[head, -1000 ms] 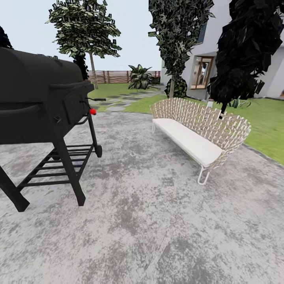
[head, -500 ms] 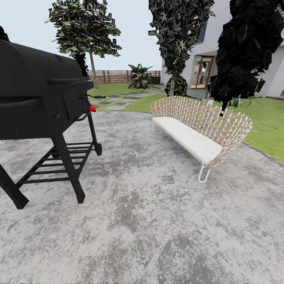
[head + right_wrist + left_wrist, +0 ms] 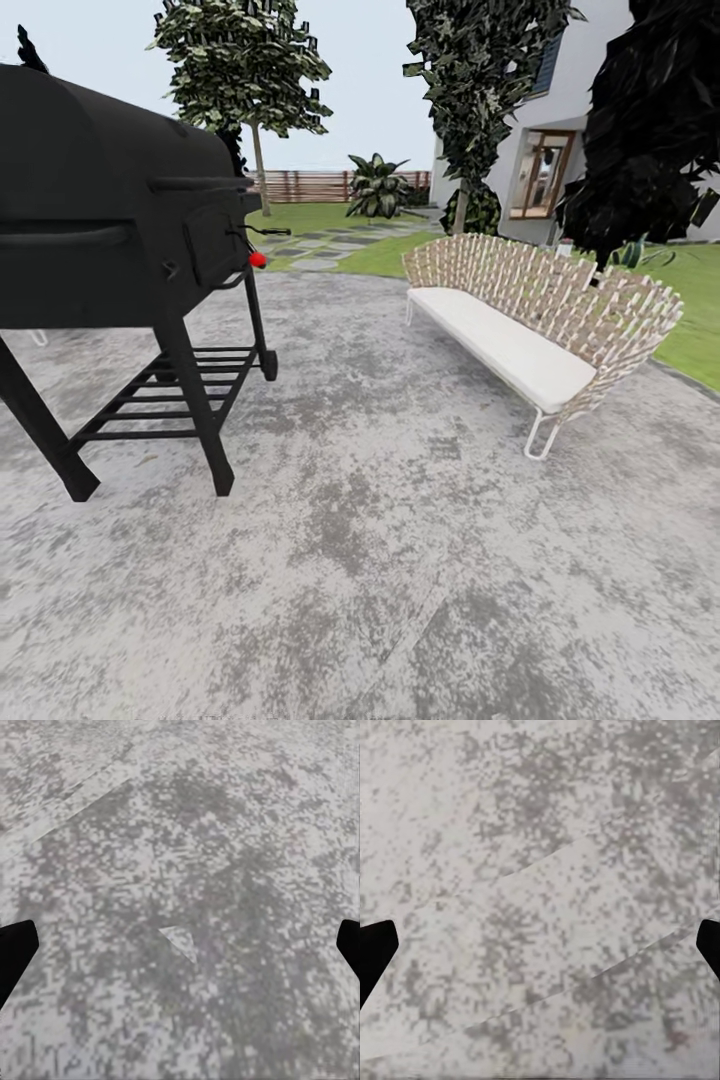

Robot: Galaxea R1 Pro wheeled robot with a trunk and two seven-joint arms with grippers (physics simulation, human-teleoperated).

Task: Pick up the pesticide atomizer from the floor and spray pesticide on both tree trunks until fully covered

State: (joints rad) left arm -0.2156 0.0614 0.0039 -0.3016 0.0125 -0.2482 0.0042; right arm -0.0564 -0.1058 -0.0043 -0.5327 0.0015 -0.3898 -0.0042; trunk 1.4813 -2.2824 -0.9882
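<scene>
Both pincers hang spread wide over speckled patio (image 3: 380, 560), left pincer (image 3: 540, 945) and right pincer (image 3: 180, 945) holding nothing. Since a second ago the whole head view has slid rightward, so the robot is likely turning or rolling. No atomizer visible yet. Open concrete runs between grill (image 3: 110, 240) at left and sofa (image 3: 530, 320) at right toward lawn (image 3: 320, 215) and a pale-trunked tree (image 3: 262, 180).

Three trees, one (image 3: 243, 60) left, one in the middle and one (image 3: 478, 70) right, stand upright beyond the patio. Dark jagged foliage tops pale trunks. Green lawn (image 3: 330, 215) meets a slatted fence (image 3: 300, 185).
</scene>
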